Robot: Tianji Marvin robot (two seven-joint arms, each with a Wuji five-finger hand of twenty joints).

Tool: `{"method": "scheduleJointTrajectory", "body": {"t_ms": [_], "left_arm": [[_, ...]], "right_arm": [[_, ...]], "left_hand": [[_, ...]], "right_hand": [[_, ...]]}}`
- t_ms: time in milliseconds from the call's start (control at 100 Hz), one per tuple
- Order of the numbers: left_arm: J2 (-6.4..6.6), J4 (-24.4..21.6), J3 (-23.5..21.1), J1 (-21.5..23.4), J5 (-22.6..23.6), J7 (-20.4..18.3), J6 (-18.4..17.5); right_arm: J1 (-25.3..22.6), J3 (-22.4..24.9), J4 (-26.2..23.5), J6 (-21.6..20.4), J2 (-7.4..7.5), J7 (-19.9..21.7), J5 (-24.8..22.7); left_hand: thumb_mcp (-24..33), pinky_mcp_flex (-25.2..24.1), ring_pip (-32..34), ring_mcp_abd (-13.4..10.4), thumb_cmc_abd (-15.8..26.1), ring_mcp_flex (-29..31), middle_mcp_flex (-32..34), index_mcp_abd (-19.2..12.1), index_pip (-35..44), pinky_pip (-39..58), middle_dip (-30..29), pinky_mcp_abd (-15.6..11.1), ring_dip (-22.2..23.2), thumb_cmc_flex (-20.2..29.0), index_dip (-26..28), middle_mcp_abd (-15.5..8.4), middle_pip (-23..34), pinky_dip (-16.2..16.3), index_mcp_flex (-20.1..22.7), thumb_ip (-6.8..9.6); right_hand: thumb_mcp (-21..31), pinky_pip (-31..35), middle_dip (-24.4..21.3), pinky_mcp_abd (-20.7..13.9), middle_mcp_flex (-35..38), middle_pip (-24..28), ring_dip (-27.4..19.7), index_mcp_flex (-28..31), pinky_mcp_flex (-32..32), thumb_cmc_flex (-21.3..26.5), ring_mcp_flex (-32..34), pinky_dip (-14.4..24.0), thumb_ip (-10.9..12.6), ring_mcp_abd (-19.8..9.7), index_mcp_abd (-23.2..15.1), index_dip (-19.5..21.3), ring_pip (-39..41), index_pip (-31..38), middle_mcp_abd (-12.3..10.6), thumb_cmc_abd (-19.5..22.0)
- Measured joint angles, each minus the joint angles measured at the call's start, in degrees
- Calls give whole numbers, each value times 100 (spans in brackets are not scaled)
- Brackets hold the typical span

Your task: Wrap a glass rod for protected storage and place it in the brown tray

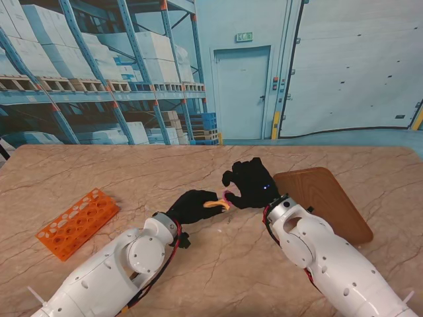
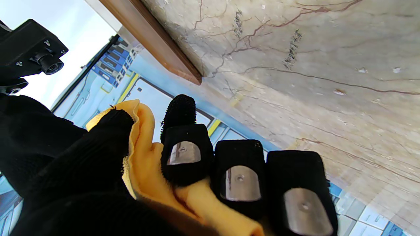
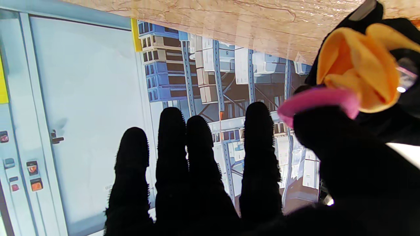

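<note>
Over the marbled worktop (image 1: 218, 264), left robot hand (image 1: 193, 206) clutches soft crumpled yellow cloth (image 1: 216, 204); right robot hand (image 1: 251, 183) has a pink band (image 3: 315, 100) looped over its thumb, other fingers (image 3: 170, 154) extended.

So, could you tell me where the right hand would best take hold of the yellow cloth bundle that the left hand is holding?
Probably at the free end of the yellow cloth bundle that sticks out of the left hand towards the right hand. That end is the only exposed part; the left fingers cover the rest. Come from the robot's right, pinching near the pink band.
</note>
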Motion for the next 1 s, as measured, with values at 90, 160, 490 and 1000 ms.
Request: {"method": "scheduleJointTrajectory", "body": {"t_ms": [90, 160, 490, 1000], "left_arm": [[0, 7, 0, 0, 0, 0, -41], [0, 8, 0, 0, 0, 0, -48], [2, -10, -24, 24, 0, 9, -51], [8, -40, -34, 47, -6, -12, -44]], "right_arm": [[-31, 22, -23, 39, -6, 47, 32], [-57, 38, -43, 80, -12, 83, 79], [-145, 113, -103, 160, -52, 194, 235], [-195, 176, -53, -21, -90, 142, 468]], "left_hand": [[28, 0, 1, 0, -16, 0, 0, 0, 0, 0, 0, 0, -1, 0, -1, -1, 1, 0, 0, 0], [31, 0, 1, 0, -17, 0, 0, 0, 0, 1, 0, 0, -1, 0, -4, -1, 2, 0, -1, 0], [35, 0, 1, 0, -50, 0, 1, 1, 0, 6, 0, 0, -1, 0, -63, -1, 2, 0, -3, 0], [35, 1, 1, 0, -70, 1, 1, 1, 0, 8, 1, 0, -1, 1, -68, 2, 2, 0, -10, 0]], "right_hand": [[-70, 0, 0, 0, -6, 0, 12, -201, 0, -218, -1, 0, 102, 0, 134, 371, 0, -69, 0, 138], [-128, 0, 0, 0, -8, 0, 14, -297, 0, -203, -2, 0, 102, 0, 143, 638, -16, 24, 0, 139], [-173, 0, 0, 0, -75, 3, 15, -501, 51, -120, -2, 0, 13, -27, -215, 850, -18, 1008, 0, 12], [300, -42, 74, -55, -66, 98, 31, -433, 146, 65, 219, 0, -196, -243, -908, 1647, -13, 2368, -202, -467]]}}
